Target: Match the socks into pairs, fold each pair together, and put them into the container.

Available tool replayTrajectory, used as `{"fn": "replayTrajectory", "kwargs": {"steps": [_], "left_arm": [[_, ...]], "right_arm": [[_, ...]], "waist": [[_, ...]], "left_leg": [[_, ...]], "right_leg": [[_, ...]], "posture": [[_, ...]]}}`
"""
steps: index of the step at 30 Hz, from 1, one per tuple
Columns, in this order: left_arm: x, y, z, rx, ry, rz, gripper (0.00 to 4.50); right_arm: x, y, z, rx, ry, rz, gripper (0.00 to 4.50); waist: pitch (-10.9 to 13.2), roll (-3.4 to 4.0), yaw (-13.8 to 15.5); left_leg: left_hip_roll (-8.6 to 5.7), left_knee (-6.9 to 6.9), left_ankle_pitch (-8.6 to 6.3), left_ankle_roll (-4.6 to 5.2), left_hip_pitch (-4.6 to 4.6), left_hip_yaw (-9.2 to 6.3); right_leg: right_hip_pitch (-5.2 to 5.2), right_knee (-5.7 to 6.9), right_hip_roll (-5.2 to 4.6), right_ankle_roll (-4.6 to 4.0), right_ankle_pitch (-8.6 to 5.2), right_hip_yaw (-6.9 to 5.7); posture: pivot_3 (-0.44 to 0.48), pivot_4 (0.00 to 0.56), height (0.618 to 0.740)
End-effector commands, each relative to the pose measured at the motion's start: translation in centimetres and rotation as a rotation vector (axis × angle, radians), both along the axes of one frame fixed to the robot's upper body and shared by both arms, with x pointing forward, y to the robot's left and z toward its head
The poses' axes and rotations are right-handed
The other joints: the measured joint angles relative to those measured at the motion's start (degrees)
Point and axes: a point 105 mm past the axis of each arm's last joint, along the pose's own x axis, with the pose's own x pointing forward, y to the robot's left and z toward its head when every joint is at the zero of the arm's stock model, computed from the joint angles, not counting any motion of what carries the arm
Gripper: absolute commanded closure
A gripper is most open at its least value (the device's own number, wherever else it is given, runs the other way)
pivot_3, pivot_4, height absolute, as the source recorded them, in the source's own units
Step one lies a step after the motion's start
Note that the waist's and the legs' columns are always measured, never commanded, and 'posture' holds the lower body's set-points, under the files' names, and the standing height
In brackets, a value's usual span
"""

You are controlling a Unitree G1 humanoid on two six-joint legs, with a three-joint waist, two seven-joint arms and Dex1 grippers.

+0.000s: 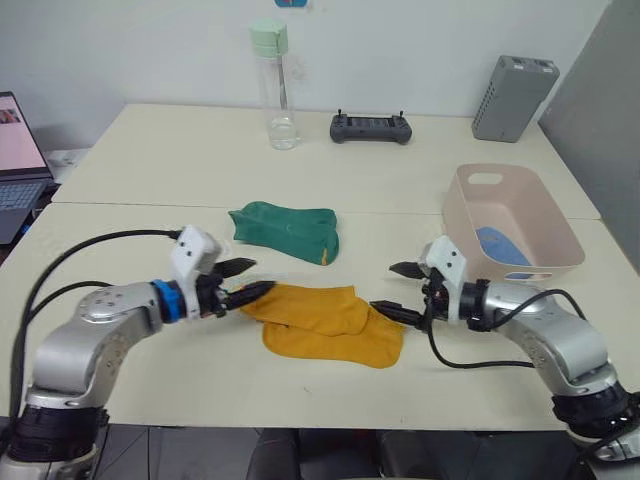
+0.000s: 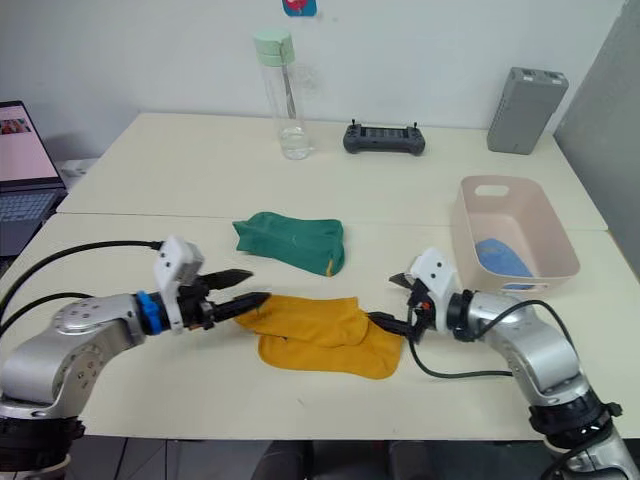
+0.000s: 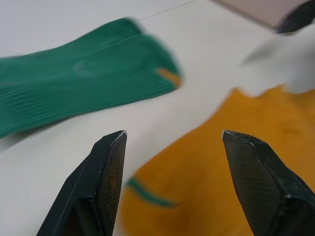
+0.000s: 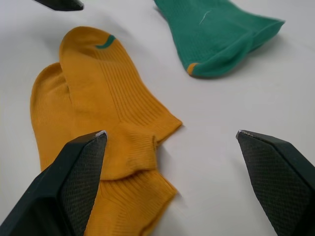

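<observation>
— Where are we on the socks?

— I make it about a third done. A light blue pair (image 1: pixel 497 243) already lies in the pink container (image 1: pixel 513 216), right of centre in the head view. The two mustard-yellow socks (image 1: pixel 325 322) lie stacked on the counter (image 1: pixel 150 160) at lower centre, matched but, as I judge it, not yet folded. The dark green socks (image 1: pixel 285 229) sit just above them, near but apart, and look to be laid one on the other.

— And the tools?

— My left tool (image 1: pixel 243 280) is spread, its lower tip at the yellow pair's left end. My right tool (image 1: pixel 402 290) is spread wide too, its lower finger at the pair's right edge — neither pinches anything yet.

— Any labels to read?

— None I can read. The bottle (image 1: pixel 275 85), the controller (image 1: pixel 371 127) and the grey box (image 1: pixel 513 97) at the top show no legible writing; the laptop (image 1: pixel 20 160) screen at far left is too small to tell.
</observation>
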Motion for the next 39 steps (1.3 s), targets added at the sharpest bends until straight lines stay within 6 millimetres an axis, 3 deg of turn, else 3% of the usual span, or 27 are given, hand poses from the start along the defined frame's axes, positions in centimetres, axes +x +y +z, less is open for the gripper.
{"fn": "replayTrajectory", "kwargs": {"steps": [1,7,10,11,14,21,22,23,28,31,39], "left_arm": [[0.2,1.5,-0.3,0.039,-0.022,0.047,1.3],[0.0,1.8,-2.0,0.069,0.012,0.066,1.3],[-0.2,1.2,-2.2,0.019,0.03,0.048,1.25],[-0.3,0.9,-2.3,0.016,0.038,0.038,1.25],[-0.4,0.4,-2.7,0.013,0.063,0.016,1.77],[-0.4,-0.4,-3.3,0.016,0.092,-0.022,3.93],[-0.5,-0.6,-3.3,0.011,0.093,-0.031,4.21],[-0.6,-0.7,-3.3,0.005,0.094,-0.037,4.48],[-0.6,-0.5,-2.8,-0.015,0.082,-0.029,4.48],[-0.4,-0.4,-1.3,-0.098,0.073,0.003,4.48],[-2.3,-2.3,1.5,-0.278,0.116,-0.074,4.48]], "right_arm": [[-0.6,1.4,0.4,-0.007,0.008,0.036,0.0],[-0.3,2.3,-0.9,-0.048,0.044,0.039,0.0],[-0.4,2.6,-1.1,-0.051,0.053,0.056,0.56],[-0.3,2.6,-1.1,-0.051,0.054,0.059,0.93],[-0.2,2.7,-1.1,-0.056,0.055,0.066,1.91],[0.1,2.3,-0.7,-0.061,0.044,0.068,4.37],[0.1,2.3,-0.6,-0.058,0.039,0.068,4.5],[0.1,2.3,-0.5,-0.057,0.035,0.07,4.5],[-0.1,2.2,-0.2,-0.047,0.031,0.078,4.5],[-0.3,2.0,1.0,-0.007,0.02,0.068,4.5],[-1.7,0.8,3.3,0.076,0.061,0.079,4.5]], "waist": [[0.0,0.0,0.0],[0.0,0.0,0.3],[0.0,0.0,0.3],[0.0,0.0,0.3],[0.0,0.0,0.1],[0.0,0.0,0.1],[0.0,0.0,0.1],[0.0,0.0,0.1],[0.0,0.0,0.1],[0.0,0.0,0.1],[0.0,0.0,0.1]], "left_leg": [[0.0,-0.04,0.0,0.0,-0.02,0.01],[0.01,-0.06,0.0,0.0,-0.15,0.0],[0.01,-0.06,0.0,0.0,-0.14,0.02],[0.01,-0.06,0.0,0.0,-0.15,0.02],[0.01,-0.05,0.0,0.0,-0.14,0.01],[0.01,-0.06,0.0,0.0,-0.14,0.01],[0.01,-0.06,0.0,0.0,-0.14,0.01],[0.02,-0.06,0.0,0.0,-0.14,0.0],[0.01,-0.05,0.0,0.0,-0.14,0.01],[0.01,-0.05,0.0,0.0,-0.14,0.0],[0.01,-0.05,0.0,0.0,-0.15,-0.01]], "right_leg": [[-0.04,0.0,-0.01,-0.04,0.01,0.0],[-0.14,0.0,-0.01,-0.1,0.03,-0.04],[-0.13,0.01,-0.01,-0.08,0.02,-0.03],[-0.14,0.01,-0.01,-0.08,0.02,-0.03],[-0.14,0.02,-0.01,-0.07,0.03,-0.03],[-0.14,0.03,-0.01,-0.07,0.03,-0.03],[-0.14,0.03,0.0,-0.08,0.03,-0.03],[-0.14,0.03,0.0,-0.08,0.03,-0.04],[-0.13,0.03,0.0,-0.07,0.03,-0.03],[-0.13,0.04,0.0,-0.07,0.03,-0.04],[-0.1,0.05,0.0,-0.05,0.02,-0.04]], "posture": [[0.0,0.15,0.74],[0.0,0.15,0.74],[0.0,0.15,0.74],[0.0,0.15,0.74],[0.0,0.15,0.74],[0.0,0.15,0.74],[0.0,0.15,0.74],[0.0,0.15,0.74],[0.0,0.15,0.74],[0.0,0.15,0.74],[0.0,0.15,0.74]]}}
